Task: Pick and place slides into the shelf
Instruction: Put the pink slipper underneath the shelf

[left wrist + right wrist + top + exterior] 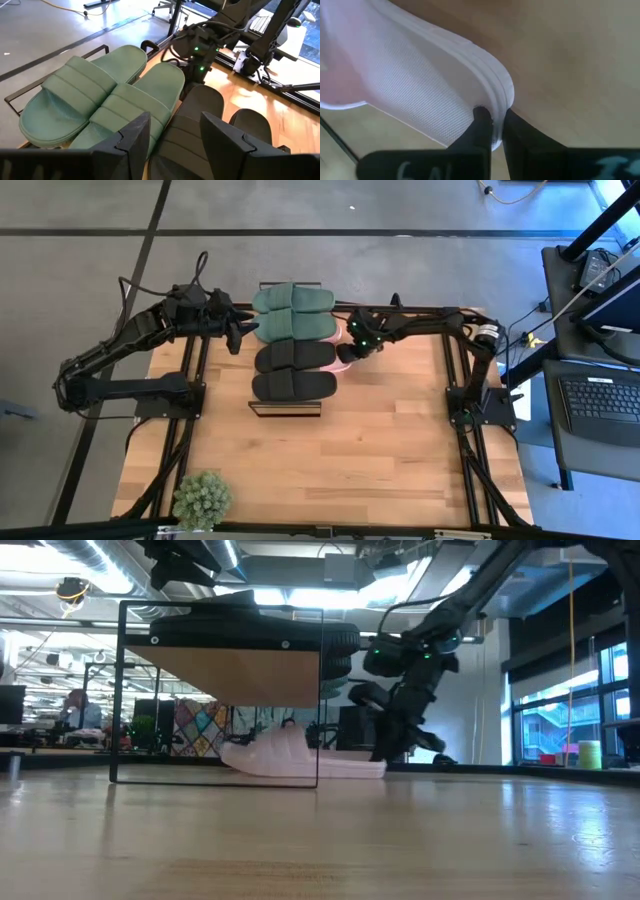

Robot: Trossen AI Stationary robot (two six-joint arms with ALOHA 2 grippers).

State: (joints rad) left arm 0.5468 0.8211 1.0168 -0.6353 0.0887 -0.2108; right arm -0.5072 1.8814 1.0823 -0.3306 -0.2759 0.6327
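We have the right gripper (492, 127) clamped on the heel rim of a pink slide (300, 758) lying under the shelf (290, 408), probably to slide it inward, while the left gripper (172, 132) hovers, jaws apart, beside the green slides (100, 100) at the shelf's far end.

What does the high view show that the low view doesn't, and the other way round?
Only the high view shows the potted plant and the two green slides on the shelf top. Only the low view shows the lower tier under the plank and the room behind. Both show the pink slide and the right end effector at its edge.
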